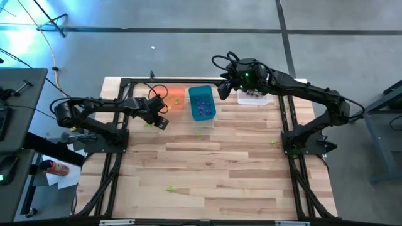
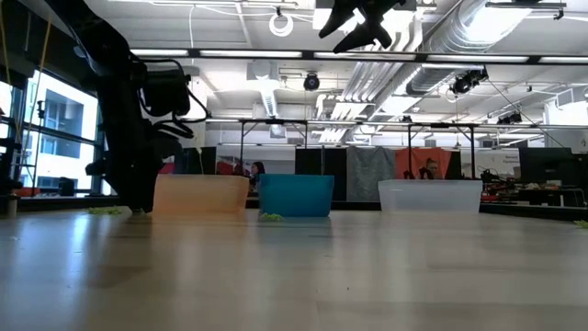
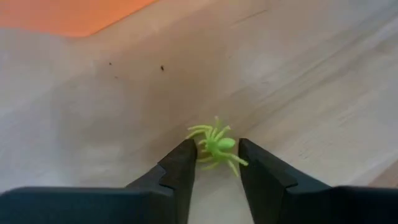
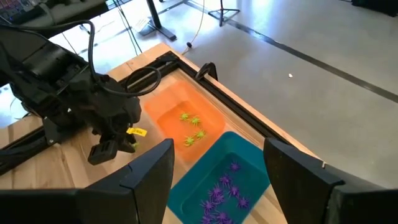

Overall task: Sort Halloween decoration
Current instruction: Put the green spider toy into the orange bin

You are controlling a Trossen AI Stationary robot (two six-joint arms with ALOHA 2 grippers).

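Observation:
A small yellow-green spider point(image 3: 217, 147) lies on the wooden table just in front of the orange bin point(image 1: 173, 100). My left gripper point(image 3: 216, 149) points down at it, open, one fingertip close on each side of it. In the high view that gripper point(image 1: 161, 122) stands near the orange bin's near left corner. My right gripper point(image 4: 217, 171) hangs open and empty high above the bins point(image 1: 225, 88). Green spiders point(image 4: 190, 127) lie in the orange bin, and purple ones point(image 4: 222, 190) in the teal bin point(image 1: 202, 103). My left gripper comes from above with a finger point(image 3: 181, 163) on each side of the green spider, which lies flat on the table. The spider's leg tips point(image 3: 239, 160) reach the fingers' inner faces. I cannot tell whether they touch.
A clear bin point(image 1: 254, 97) stands at the far right of the row. Loose green spiders lie on the table in front of the teal bin point(image 1: 198, 132), at the right point(image 1: 273, 143) and near the front edge point(image 1: 171, 188). A black frame borders the table.

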